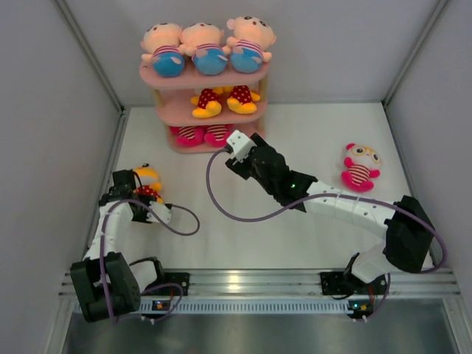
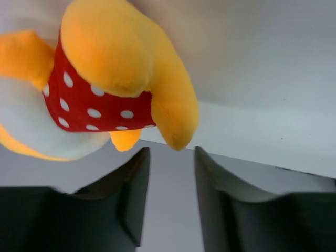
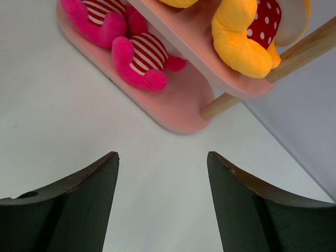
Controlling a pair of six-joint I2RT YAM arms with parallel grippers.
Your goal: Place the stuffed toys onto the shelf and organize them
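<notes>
Two were off the shelf (image 1: 210, 77): the yellow polka-dot doll (image 2: 100, 105) lay just beyond the left fingers (image 2: 131, 194), slightly parted and empty; the pink striped doll (image 1: 360, 168) sat near the surface's right edge, well apart from the wide-open, empty right fingers (image 3: 79, 205).

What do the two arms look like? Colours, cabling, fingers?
Both alike: left arm and right arm have white links and black joint housings. A purple cable trails from each. White camera block on the right wrist. Dark, broad, tapered fingers.

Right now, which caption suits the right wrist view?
Open right gripper before the pink shelf, two pink striped toys on its bottom board.
</notes>
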